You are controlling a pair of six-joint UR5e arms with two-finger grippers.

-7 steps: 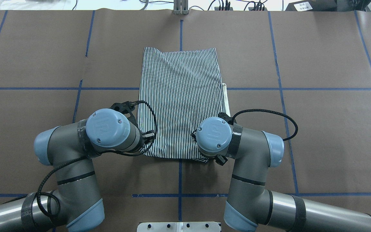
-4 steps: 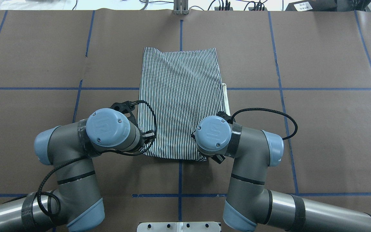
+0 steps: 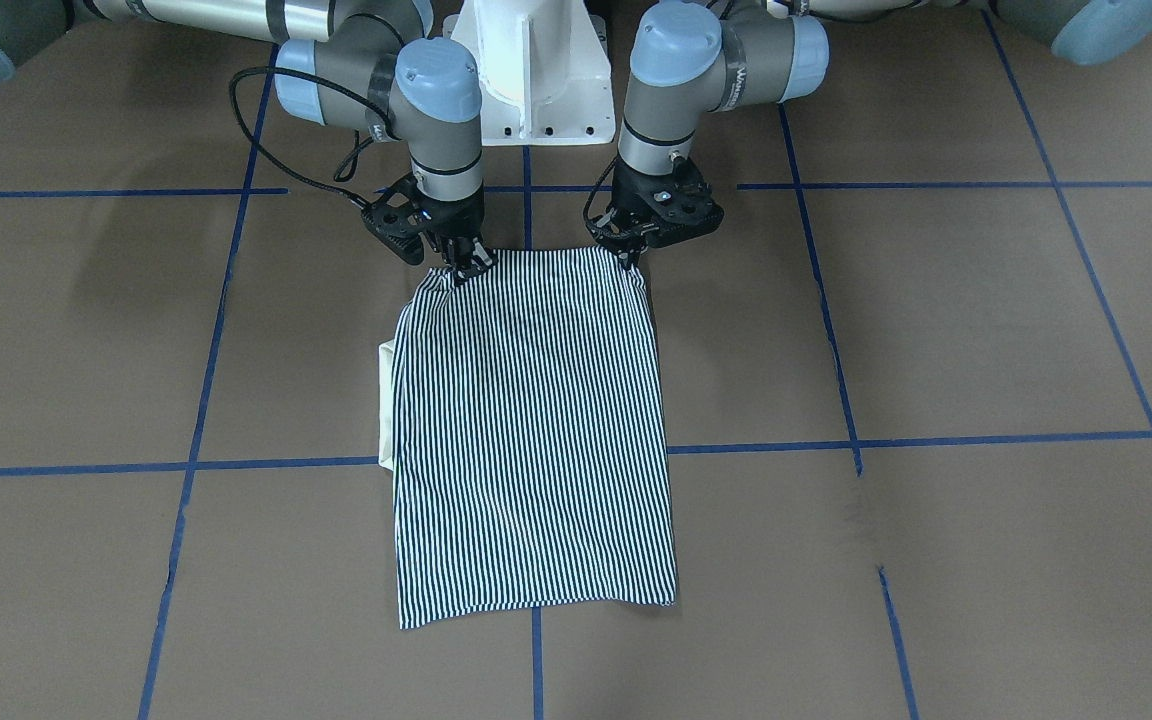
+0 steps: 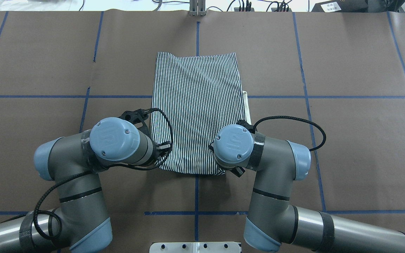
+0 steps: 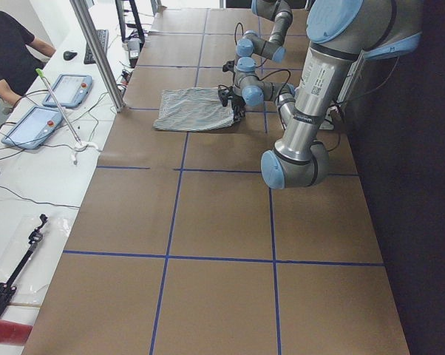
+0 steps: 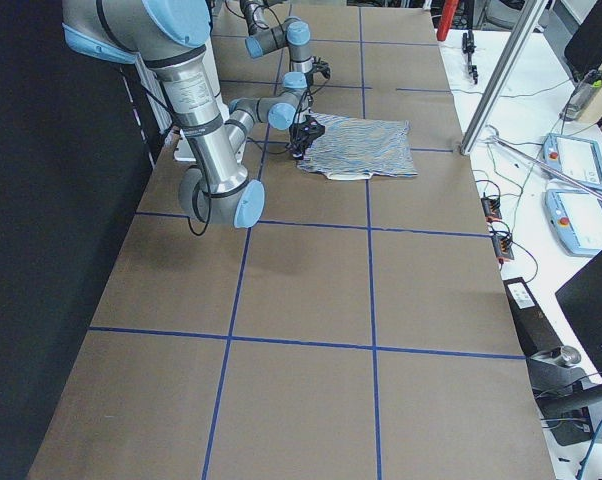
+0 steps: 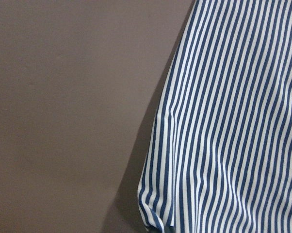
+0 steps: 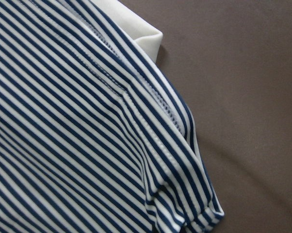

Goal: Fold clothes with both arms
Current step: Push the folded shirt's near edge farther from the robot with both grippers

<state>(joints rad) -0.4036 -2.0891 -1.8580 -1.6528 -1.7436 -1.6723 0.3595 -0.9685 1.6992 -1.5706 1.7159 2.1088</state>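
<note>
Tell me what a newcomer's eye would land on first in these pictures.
A striped polo shirt, folded into a long rectangle, lies in the middle of the brown table. The left gripper and the right gripper each pinch one of its robot-side corners. A strip of white collar peeks out from under one long edge.

Grey jointed arms (image 4: pixel 79 181), light-blue joint caps (image 4: pixel 113 138), black braided cables (image 4: pixel 283 117), white pedestal (image 3: pixel 536 80)

Your left arm (image 4: pixel 72 158) and right arm (image 4: pixel 276 158) bend elbows outward; left claw (image 3: pixel 629 256) and right claw (image 3: pixel 458 264) point down, pinched closed.
</note>
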